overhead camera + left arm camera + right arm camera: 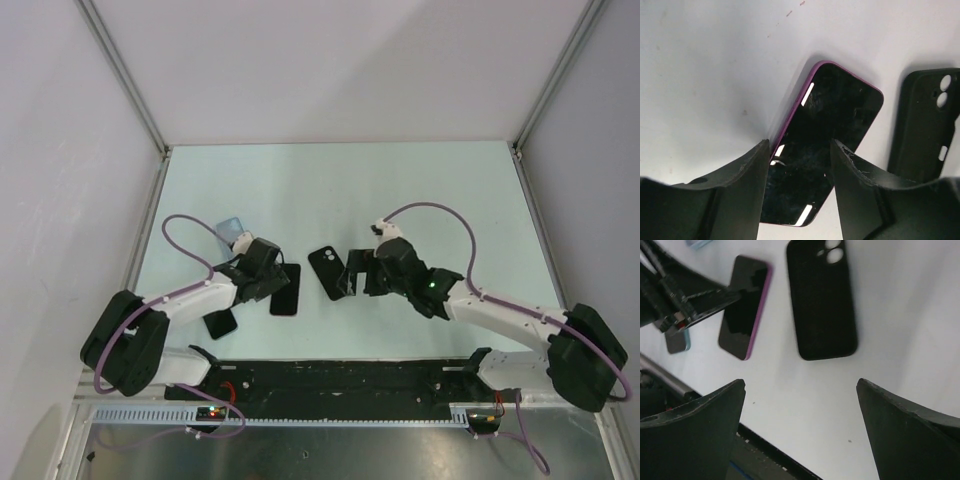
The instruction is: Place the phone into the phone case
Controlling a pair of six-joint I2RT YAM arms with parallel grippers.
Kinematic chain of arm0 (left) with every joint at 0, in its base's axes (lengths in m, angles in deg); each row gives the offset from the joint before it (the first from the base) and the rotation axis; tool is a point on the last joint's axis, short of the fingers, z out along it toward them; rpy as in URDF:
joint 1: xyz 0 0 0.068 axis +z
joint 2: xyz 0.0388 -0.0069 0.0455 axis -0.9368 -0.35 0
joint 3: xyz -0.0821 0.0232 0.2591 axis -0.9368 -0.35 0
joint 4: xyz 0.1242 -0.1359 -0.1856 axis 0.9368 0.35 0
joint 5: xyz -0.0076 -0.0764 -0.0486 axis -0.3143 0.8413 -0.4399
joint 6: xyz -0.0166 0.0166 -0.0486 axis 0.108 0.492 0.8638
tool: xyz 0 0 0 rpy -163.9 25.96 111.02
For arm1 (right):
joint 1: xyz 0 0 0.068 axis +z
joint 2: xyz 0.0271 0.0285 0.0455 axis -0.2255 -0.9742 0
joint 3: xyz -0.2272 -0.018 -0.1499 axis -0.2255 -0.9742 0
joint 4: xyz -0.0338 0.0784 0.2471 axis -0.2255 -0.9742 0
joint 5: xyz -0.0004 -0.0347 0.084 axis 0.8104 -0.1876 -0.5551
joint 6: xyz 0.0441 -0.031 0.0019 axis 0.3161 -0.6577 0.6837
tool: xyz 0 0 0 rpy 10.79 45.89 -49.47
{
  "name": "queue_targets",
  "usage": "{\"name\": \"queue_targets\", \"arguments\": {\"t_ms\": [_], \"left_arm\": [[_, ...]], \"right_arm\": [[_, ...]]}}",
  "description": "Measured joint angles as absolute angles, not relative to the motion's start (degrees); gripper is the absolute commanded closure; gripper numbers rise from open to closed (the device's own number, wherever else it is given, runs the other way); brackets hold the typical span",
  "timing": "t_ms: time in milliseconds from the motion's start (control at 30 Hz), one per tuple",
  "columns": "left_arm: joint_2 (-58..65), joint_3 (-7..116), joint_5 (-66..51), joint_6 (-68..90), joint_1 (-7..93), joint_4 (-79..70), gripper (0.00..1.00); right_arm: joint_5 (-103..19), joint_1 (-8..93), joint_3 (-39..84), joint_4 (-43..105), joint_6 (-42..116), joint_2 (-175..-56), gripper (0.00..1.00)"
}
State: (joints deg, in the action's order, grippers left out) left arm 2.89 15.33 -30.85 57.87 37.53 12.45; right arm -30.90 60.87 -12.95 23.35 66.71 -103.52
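The phone [830, 115], a black slab with a purple edge, lies flat on the table [400, 200], also seen as the phone [288, 296] and the phone [742, 315]. My left gripper [800, 145] hangs over its near half, half closed, one finger along each long side; contact cannot be told. From above, the left gripper [270, 282] covers the phone's left part. Another phone, a dark slab with a pale-blue rim, lies near the left arm, seen again as the other phone. My right gripper [801, 385] stands wide open over bare table; from above, the right gripper [349, 277].
A black case with camera holes [325, 272] lies between the two grippers, right of the phone: black case [920, 125], black case [822, 300]. A small pale-blue translucent piece [232, 229] sits behind the left gripper. A black rail [330, 378] runs along the near edge.
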Motion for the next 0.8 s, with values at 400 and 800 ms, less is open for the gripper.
{"name": "queue_targets", "arguments": {"t_ms": [400, 800], "left_arm": [[3.9, 16.18, -26.21, 57.24, 36.56, 13.8, 0.13], [-1.11, 25.65, -34.06, 42.09, 28.67, 25.1, 0.02]], "right_arm": [[-36.28, 66.11, -13.08, 34.47, 68.96, -111.93, 0.05], [-28.17, 64.17, -13.1, 30.95, 68.92, -103.45, 0.04]]}}
